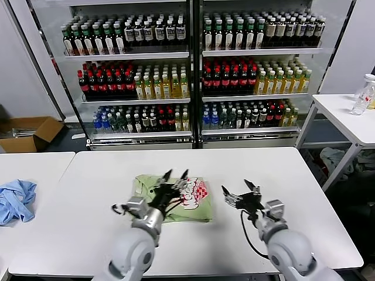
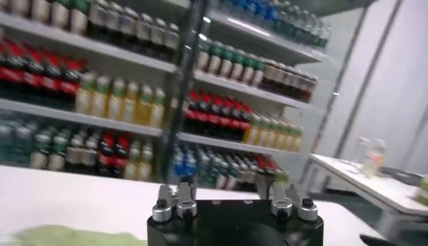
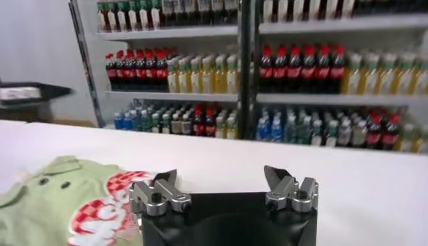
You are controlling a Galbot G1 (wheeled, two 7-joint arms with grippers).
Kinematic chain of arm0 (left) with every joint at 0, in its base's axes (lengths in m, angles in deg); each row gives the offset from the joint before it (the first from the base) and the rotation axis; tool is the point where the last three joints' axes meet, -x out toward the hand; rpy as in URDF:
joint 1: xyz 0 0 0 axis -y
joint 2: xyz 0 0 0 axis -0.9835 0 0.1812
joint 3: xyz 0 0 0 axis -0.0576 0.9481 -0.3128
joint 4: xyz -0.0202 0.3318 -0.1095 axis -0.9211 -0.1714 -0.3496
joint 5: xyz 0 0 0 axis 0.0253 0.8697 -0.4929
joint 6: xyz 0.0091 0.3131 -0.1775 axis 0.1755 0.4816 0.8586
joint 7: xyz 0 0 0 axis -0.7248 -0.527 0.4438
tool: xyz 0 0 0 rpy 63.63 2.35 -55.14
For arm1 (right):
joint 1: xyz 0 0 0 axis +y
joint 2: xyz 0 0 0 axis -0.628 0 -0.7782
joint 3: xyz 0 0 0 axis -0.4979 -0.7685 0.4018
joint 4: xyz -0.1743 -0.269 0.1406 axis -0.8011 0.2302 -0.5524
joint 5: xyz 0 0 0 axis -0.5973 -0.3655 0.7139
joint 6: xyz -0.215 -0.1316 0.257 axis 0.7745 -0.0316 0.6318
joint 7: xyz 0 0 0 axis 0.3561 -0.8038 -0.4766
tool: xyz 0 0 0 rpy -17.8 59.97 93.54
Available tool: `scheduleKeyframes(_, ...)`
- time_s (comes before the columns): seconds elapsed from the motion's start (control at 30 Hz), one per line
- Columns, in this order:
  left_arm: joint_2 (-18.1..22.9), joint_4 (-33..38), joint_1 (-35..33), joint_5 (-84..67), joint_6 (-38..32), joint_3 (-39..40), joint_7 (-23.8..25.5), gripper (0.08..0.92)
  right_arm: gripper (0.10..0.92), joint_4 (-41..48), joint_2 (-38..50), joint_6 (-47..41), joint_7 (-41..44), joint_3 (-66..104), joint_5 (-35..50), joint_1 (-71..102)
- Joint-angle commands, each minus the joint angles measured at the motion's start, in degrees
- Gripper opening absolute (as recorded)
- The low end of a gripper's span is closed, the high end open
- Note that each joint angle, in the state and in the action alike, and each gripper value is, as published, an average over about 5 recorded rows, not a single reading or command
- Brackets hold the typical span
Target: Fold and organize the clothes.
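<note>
A: Head view, item one?
B: Folded light green polo shirt [image 1: 173, 199] with a red-and-white graphic, lying flat near the middle of the white table [image 1: 304, 193]. Left tool [image 1: 174, 175] above its far part, fingers spread, nothing between them; it does not touch the cloth. Right tool [image 1: 240, 188] just right of the shirt, over bare table, fingers spread wide, holding nothing.

A: Other entries there?
B: Light blue garment [image 1: 16, 199] on a separate table at far left. Cardboard box [image 1: 28, 133] on the floor behind it. Glass-fronted drinks cooler [image 1: 193, 70] along the far wall, shelves full of bottles. Side table [image 1: 345, 114] at far right carrying a clear bottle [image 1: 362, 96].

A: Left wrist view?
B: Left tool [image 2: 234, 200], fingers apart and empty, cooler beyond. Only a sliver of green shirt [image 2: 60, 235] shows at the edge; the graphic is out of sight here.

A: Right wrist view?
B: Right tool [image 3: 224, 194], fingers apart and empty. Shirt [image 3: 60, 200] beside it on the table, collar, buttons and checked graphic plain here, which the head view partly hides behind the left arm.
</note>
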Motion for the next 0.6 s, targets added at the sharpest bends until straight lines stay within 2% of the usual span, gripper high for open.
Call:
scheduleKeyframes(0.03,-5.3,7.9,-15.8,1.2,-3.8,-18.4,0.5,0.627,0.823,17.1,-11.3,-5.4,-5.8,-14.6,8.1,-16.6)
scheduleKeyframes(0.17,-5.8,8.5,-18.4,-0.3,-4.2,-21.1,0.5,0.746,0.823,21.8,-14.4,-6.6,-6.9,-17.1,6.9,-19.0)
scheduleKeyframes(0.27,-5.8,8.8,-18.9,-0.7,-4.3,-21.8,0.4,0.804,0.823,24.0,-15.7,-6.8,-8.0,-17.9,5.7,-19.7)
scheduleKeyframes(0.43,-5.9,9.6,-19.5,-0.6,-4.3,-21.8,0.4,0.822,0.817,24.3,-15.5,-6.8,-9.5,-18.6,5.1,-19.4)
scheduleKeyframes(0.6,-5.6,10.8,-20.6,-0.5,-4.4,-21.7,0.4,0.823,0.706,23.0,-13.9,-6.6,-9.4,-17.9,5.1,-18.5)
